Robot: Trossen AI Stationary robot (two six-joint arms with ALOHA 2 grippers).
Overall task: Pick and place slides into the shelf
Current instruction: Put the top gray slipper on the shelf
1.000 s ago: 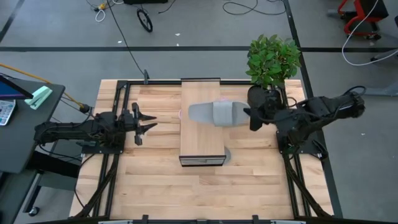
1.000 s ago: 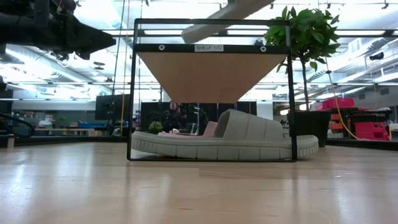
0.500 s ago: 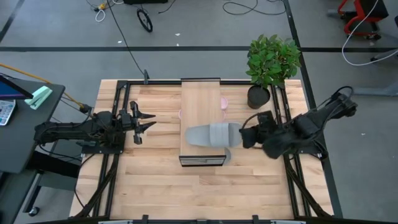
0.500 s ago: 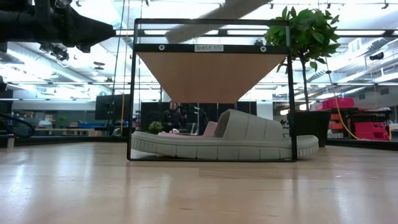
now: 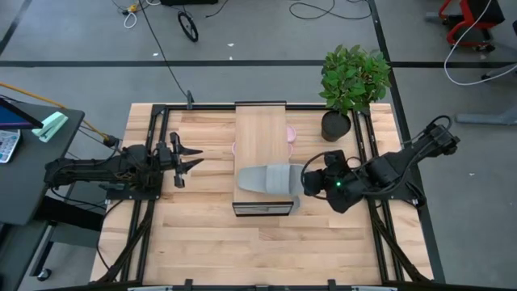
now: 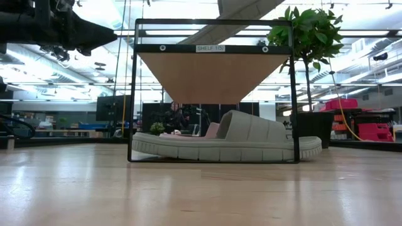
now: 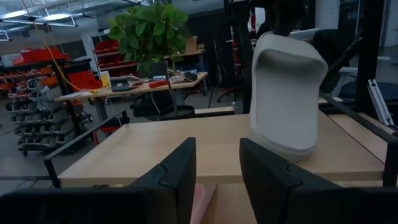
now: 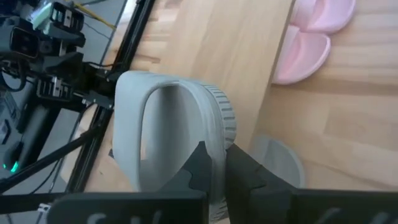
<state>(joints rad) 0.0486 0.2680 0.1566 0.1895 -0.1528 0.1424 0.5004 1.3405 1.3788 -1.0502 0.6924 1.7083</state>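
The right gripper [image 8: 211, 163] is pinched onto the toe rim of a grey slide [image 5: 271, 178] above the shelf [image 5: 260, 129] top; the slide looks light, soft and bendy, so that thick edge suits, while the left gripper [image 5: 184, 159] waits half-open

A grey slide [image 5: 269, 178] with a ribbed strap hangs over the light wood shelf [image 5: 260, 133]. Pale pink slides [image 8: 311, 37] lie beneath. A second grey slide [image 6: 226, 143] sits on the light wooden surface [image 5: 210, 242].

A small label [image 6: 210, 48] on the shelf [image 6: 213, 39] reads "SHELF 1(S)".
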